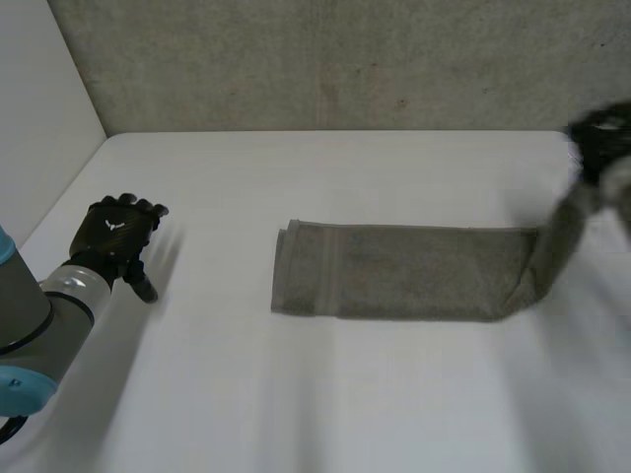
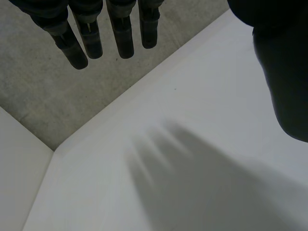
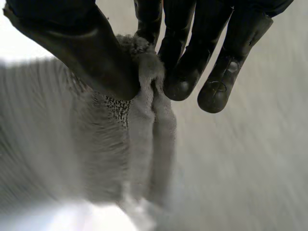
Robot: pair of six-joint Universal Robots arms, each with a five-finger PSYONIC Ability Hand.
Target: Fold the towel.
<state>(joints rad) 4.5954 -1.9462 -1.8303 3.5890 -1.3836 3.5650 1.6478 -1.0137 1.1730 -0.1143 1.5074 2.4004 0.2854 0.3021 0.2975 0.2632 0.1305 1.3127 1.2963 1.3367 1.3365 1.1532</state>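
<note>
White desk [image 1: 296, 394] surface is stretching out below a rough grey concrete wall [image 1: 345, 59], with a plain white panel [image 1: 39, 118] closing off the left side. Across the middle of the desk a grey towel [image 1: 404, 271] is lying as a long, narrow folded band running left to right, its left end flat with a hemmed edge showing. Its right end is rising off the desk toward the right hand [image 1: 601, 138], which is hanging above the far right part of the desk. In the right wrist view the thumb [image 3: 82, 53] and fingers [image 3: 180, 72] are pinching the bunched towel end between them, and the cloth is hanging down from that grip in a doubled fold. The left hand [image 1: 118, 232] is sitting well apart from the towel, over the left side of the desk, holding nothing. In the left wrist view its fingers are reaching out straight and slightly spread, pointing toward the desk's far left corner.
</note>
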